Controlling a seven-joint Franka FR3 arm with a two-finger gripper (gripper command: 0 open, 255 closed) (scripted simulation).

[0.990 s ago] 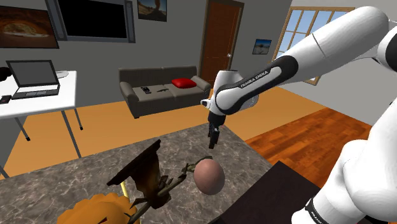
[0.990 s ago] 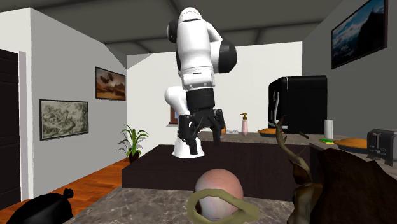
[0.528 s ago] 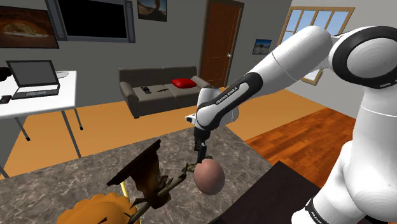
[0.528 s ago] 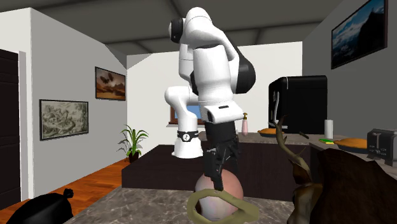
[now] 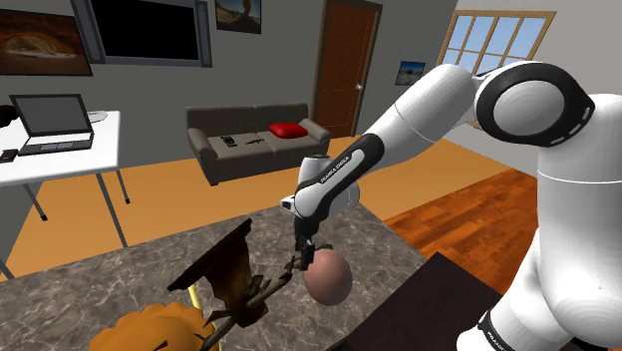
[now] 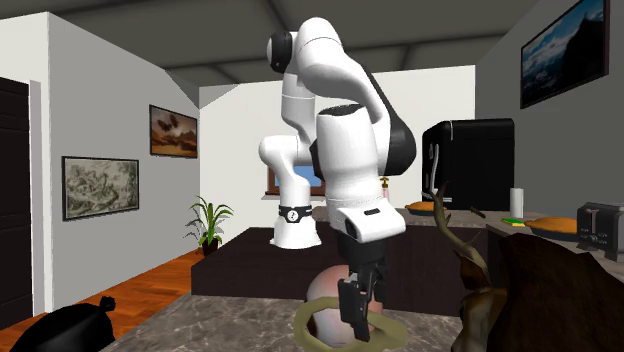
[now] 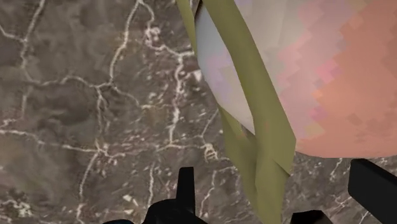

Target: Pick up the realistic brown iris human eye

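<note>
Calling the reach close to done, the grasp not begun. Seeing the gripper (image 5: 299, 261) (image 6: 357, 325) down right at the eye (image 5: 327, 277) (image 6: 325, 295), on the eye's side toward the shoulder view's left. Reading the fingers (image 7: 185, 191) as spread wide with nothing clamped: in the wrist view, one over bare counter (image 7: 95, 114) clear of the eye, the other beyond the eye's (image 7: 331, 83) pink bulge, only the eye's edge and an olive band (image 7: 254, 127) in the gap. Can't tell about contact. Left to do, by guess: squeeze on the eye, lift it off the counter. Logging the eye as a pale pink ball lying on the counter, no brown iris on show from these angles, olive band (image 6: 390, 328) looped low around its front. Counter (image 5: 120, 269): dark marble look, pale veins. Just beside the eye, shoulder view's left: a brown figure (image 5: 234, 274) with twiggy arms; past that, farther from the eye, an orange pumpkin (image 5: 159, 329). Near the eye, shoulder view's lower right: the dark stand (image 5: 429, 299). Well beyond the eye: orange wood floor (image 5: 449, 179), grey sofa (image 5: 254, 140) with red cushion (image 5: 287, 130), brown door (image 5: 347, 65), window (image 5: 493, 40). Far off the eye's left in the shoulder view: white desk (image 5: 55, 160) with laptop (image 5: 50, 122).
</note>
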